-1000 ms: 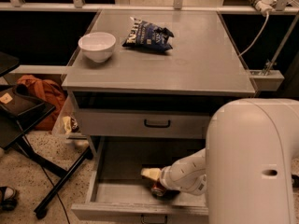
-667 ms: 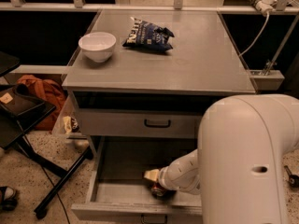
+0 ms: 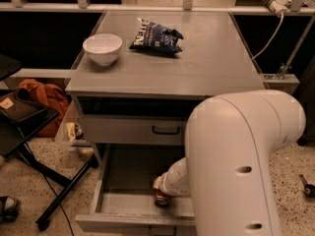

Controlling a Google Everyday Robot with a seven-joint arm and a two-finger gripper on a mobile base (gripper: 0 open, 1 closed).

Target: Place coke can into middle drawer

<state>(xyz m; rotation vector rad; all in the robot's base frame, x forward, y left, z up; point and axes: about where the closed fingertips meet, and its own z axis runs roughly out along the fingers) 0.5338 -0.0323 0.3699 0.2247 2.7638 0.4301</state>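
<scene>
The coke can (image 3: 162,198), small and red with a dark end, is inside the open drawer (image 3: 123,208) near its front middle, low over the drawer floor. My gripper (image 3: 160,190) reaches down into the drawer at the end of the white arm (image 3: 236,161) and sits right on top of the can. The arm's large white body hides the right part of the drawer. I cannot tell whether the can rests on the drawer floor.
A white bowl (image 3: 102,48) and a dark blue chip bag (image 3: 156,36) lie on the grey cabinet top (image 3: 206,68). A shut drawer with a handle (image 3: 165,130) sits above the open one. A black stand (image 3: 29,132) and an orange cloth (image 3: 42,95) are at the left.
The arm's white body has shifted left and covers more of the drawer. The gripper stays over the can inside the drawer; the can seems a little further left.
</scene>
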